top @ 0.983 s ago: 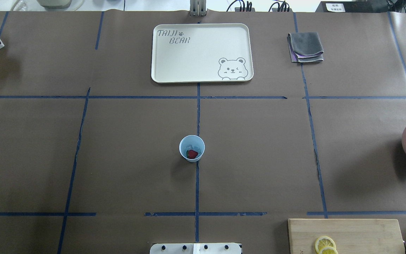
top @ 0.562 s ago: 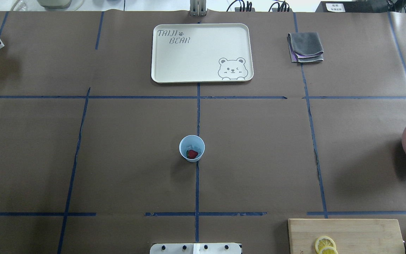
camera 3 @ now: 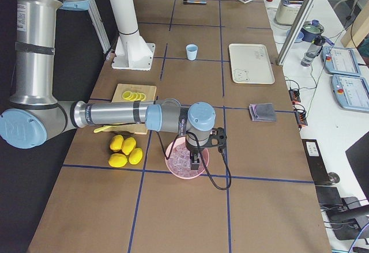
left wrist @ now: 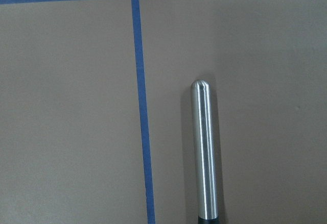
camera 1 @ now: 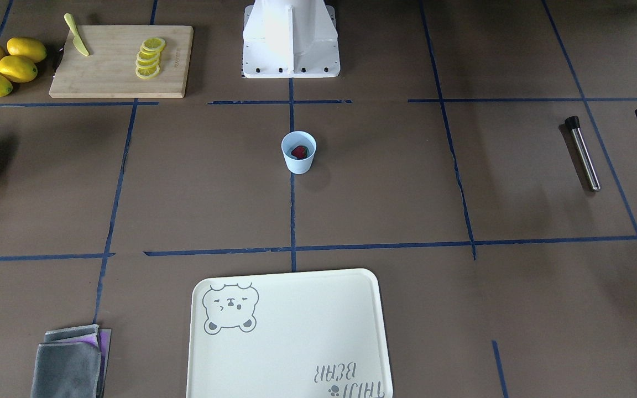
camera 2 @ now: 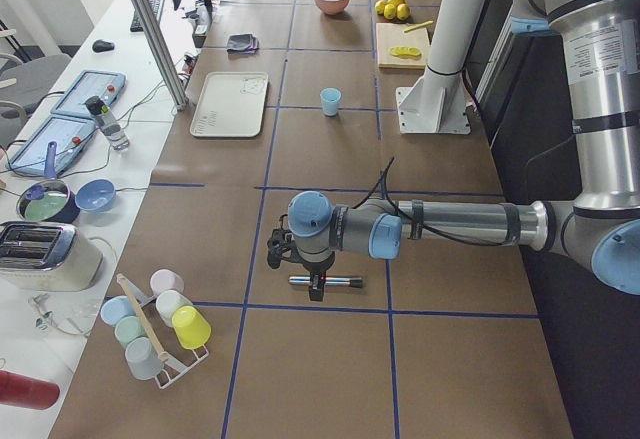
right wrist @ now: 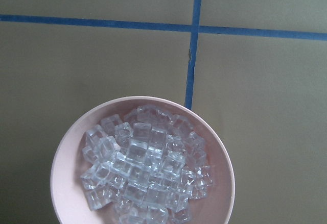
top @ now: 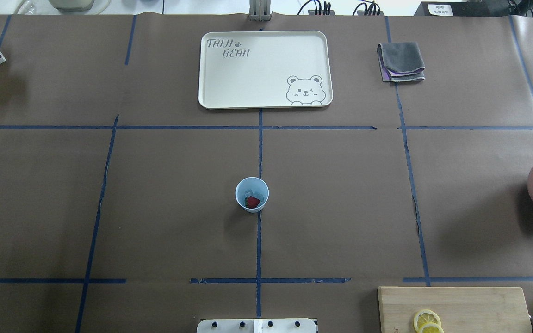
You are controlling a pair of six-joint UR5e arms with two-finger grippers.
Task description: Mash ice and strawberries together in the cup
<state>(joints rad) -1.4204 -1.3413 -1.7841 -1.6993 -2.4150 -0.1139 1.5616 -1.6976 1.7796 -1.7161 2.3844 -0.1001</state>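
Note:
The pale-blue cup (top: 244, 186) stands upright at the table's middle, also in the front view (camera 1: 298, 162). A dark-red strawberry (top: 252, 201) lies inside it, with pale ice lumps (top: 258, 190) beside it. My left gripper (camera 2: 316, 285) hovers over a steel muddler (camera 2: 340, 281) lying at the table's left end; the left wrist view shows the muddler (left wrist: 205, 152) but no fingers. My right gripper (camera 3: 195, 159) hangs over a pink bowl (camera 3: 173, 166) of ice cubes (right wrist: 145, 170). Both grippers are open.
A cream bear tray (top: 248, 69) lies at the far centre and a folded grey cloth (top: 401, 62) at the far right. A cutting board (camera 1: 108, 72) holds lemon slices and a knife, with whole lemons (camera 1: 3, 66) beside it. A cup rack (camera 2: 155, 329) stands far left.

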